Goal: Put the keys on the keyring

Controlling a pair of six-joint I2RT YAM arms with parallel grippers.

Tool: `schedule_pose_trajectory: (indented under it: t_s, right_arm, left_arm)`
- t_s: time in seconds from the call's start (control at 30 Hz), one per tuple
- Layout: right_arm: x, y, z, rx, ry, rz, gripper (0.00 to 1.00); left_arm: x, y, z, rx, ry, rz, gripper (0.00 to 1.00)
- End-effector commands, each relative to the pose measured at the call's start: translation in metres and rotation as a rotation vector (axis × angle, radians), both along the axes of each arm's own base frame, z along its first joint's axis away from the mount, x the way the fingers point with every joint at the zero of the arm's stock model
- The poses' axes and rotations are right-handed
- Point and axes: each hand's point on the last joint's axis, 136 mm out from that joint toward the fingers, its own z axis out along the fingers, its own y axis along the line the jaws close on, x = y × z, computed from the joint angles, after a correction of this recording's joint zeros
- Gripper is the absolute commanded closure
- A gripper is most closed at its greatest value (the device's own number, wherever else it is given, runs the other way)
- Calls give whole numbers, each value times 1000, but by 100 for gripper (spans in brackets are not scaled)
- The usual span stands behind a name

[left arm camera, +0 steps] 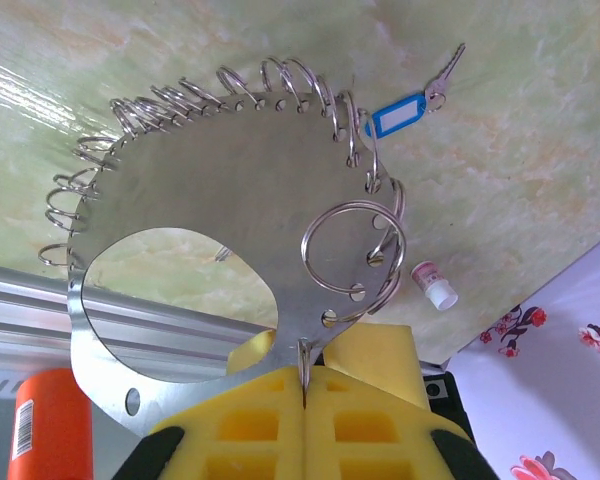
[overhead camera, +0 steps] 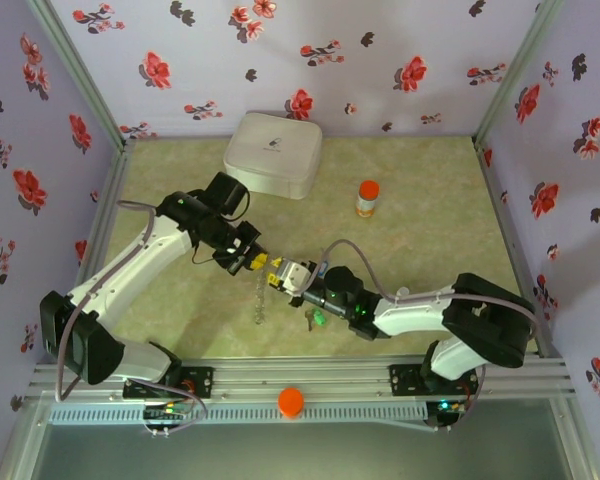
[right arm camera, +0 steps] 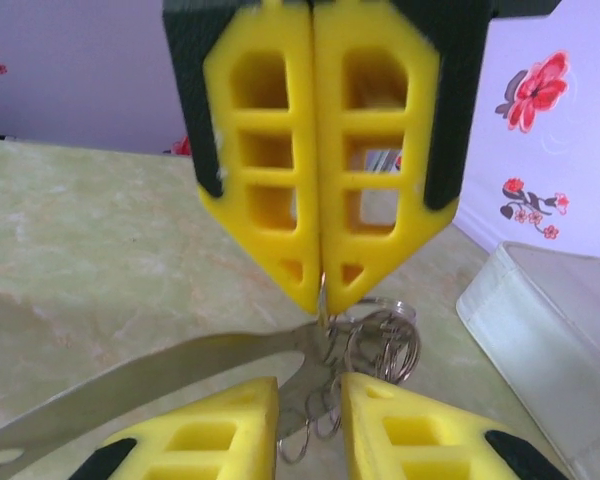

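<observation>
- Two claws meet near the middle of the desk [overhead camera: 430,260] in the top view. The left claw [overhead camera: 252,260] and the right claw [overhead camera: 280,275] sit almost tip to tip, and the keyring [overhead camera: 260,300] shows as a thin strand just below them.
- Flowered walls [overhead camera: 70,130] close the desk on three sides, and a rail [overhead camera: 360,380] runs along the near edge. Bare desk lies at the far right and the near left of the arms.
- A white box [overhead camera: 273,153] stands at the far side with an orange-capped bottle [overhead camera: 367,198] to its right, both well apart from the claws. The green-headed key [overhead camera: 318,318] lies on the desk just beside the right arm's wrist.
- In the left wrist view, the left claw [left arm camera: 305,375] is pinched tight on a split ring of the keyring [left arm camera: 240,170]. It is a flat metal plate with a big hole and split rings along its edge, held above the desk.
- The blue-headed key [left arm camera: 400,113] lies on the desk past the ringed edge, apart from the claw. A small white-capped bottle is on the desk to the plate's right.
- In the right wrist view, the right claw [right arm camera: 310,395] stands narrowly parted with the keyring's [right arm camera: 160,375] rings hanging in the gap. Whether a pad touches them cannot be told.
- The left claw [right arm camera: 322,290] hangs straight above, closed on a split ring at the plate's edge. The white box [right arm camera: 550,330] sits to the right.
</observation>
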Motion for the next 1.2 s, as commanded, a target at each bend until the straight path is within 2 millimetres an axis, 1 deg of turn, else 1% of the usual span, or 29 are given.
schedule_pose_trajectory:
  t_s: [0.0, 0.13, 0.5, 0.57, 0.73, 0.77, 0.8, 0.83, 0.9, 0.97, 1.03, 1.1, 1.17]
  right_arm:
    - [7, 6, 23, 76, -27, -31, 77]
    - [8, 9, 21, 81, -23, -32, 77]
    - [11, 17, 32, 114, -41, -24, 83]
    - [11, 18, 34, 120, -42, -22, 85]
    - [12, 18, 34, 130, -38, -27, 98]
    - [12, 18, 33, 133, -37, -26, 100]
    - [12, 17, 33, 139, -35, -28, 100]
    - [12, 16, 33, 146, -33, -32, 100]
    - [12, 13, 34, 168, -27, -41, 100]
    - [12, 10, 31, 179, -18, -44, 100]
    - [10, 9, 30, 188, -8, -34, 100]
    - [7, 8, 30, 206, 8, -17, 100]
    - [6, 7, 31, 226, 32, 3, 100]
  left_arm:
    - [5, -5, 8, -28, -4, 4, 100]
    - [5, -5, 7, -26, -1, 4, 100]
    - [4, -5, 8, -25, 2, 6, 100]
    - [4, -5, 7, -25, 3, 7, 100]
    - [6, -6, 6, -48, -21, 17, 100]
    - [9, -8, 6, -64, -41, 22, 91]
    - [14, -9, 9, -91, -75, 35, 76]
    - [20, -8, 11, -112, -109, 54, 66]
    - [33, -1, 19, -134, -189, 87, 57]
    - [53, 10, 35, -140, -319, 100, 50]
    - [74, 24, 56, -117, -480, 81, 48]
    - [91, 38, 84, -69, -699, 8, 47]
    - [97, 47, 108, 12, -923, -117, 42]
